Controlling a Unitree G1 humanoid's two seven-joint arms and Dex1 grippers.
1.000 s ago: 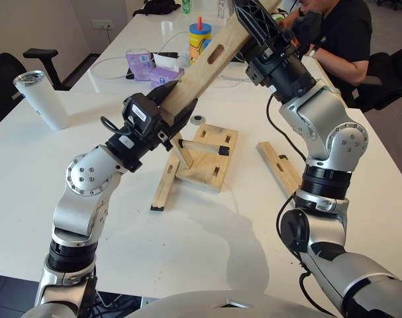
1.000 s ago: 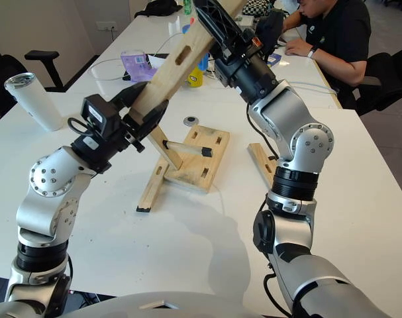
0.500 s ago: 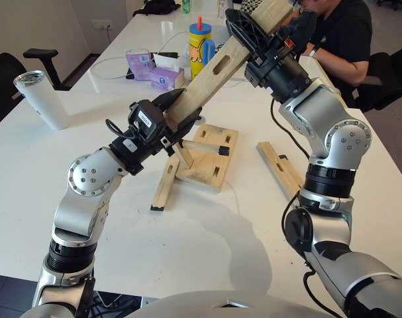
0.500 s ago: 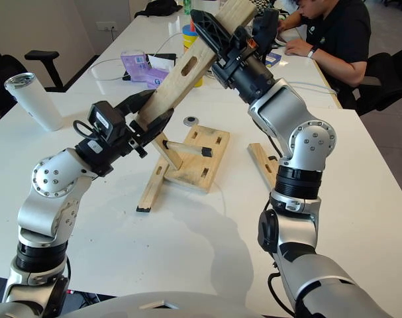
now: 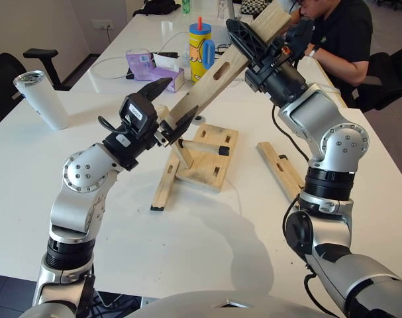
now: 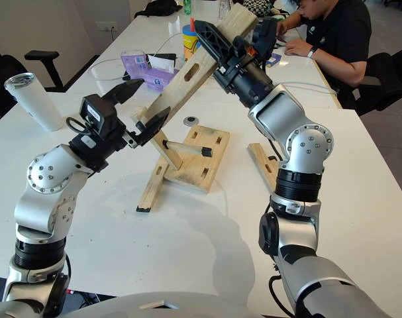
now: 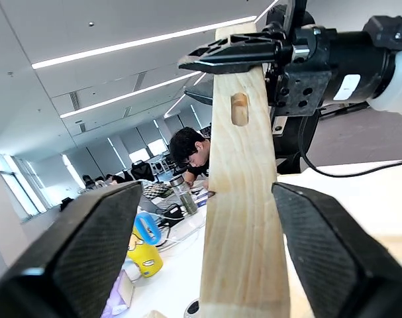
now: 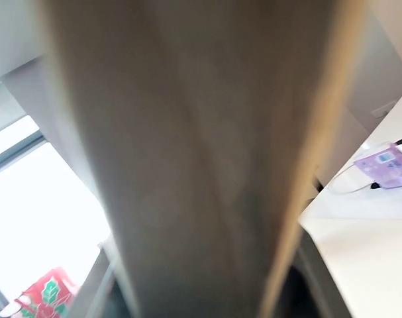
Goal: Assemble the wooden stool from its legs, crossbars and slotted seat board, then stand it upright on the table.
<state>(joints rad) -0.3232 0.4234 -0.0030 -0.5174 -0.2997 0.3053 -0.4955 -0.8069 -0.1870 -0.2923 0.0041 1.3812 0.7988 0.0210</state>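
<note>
A long wooden leg (image 5: 214, 69) with a slot slants in the air above the table. My right gripper (image 5: 257, 36) is shut on its upper end. My left gripper (image 5: 181, 98) is open at the leg's lower end, with one finger on each side of the wood and a gap to both in the left wrist view (image 7: 244, 199). Below them the slotted seat board (image 5: 210, 156) lies flat on the table. Another leg (image 5: 164, 189) stands up from the seat board's left side with a crossbar (image 5: 202, 147) in it. A third leg (image 5: 280, 165) lies flat to the board's right.
A white tumbler (image 5: 42, 99) stands at the far left. A purple box (image 5: 144, 63) and a yellow cup (image 5: 199, 40) stand at the back. A small round part (image 5: 198, 120) lies behind the seat board. A person sits at the back right corner.
My left gripper has let go of the leg's lower end and spread its fingers. The leg, still held by my right gripper, has tipped a little flatter.
</note>
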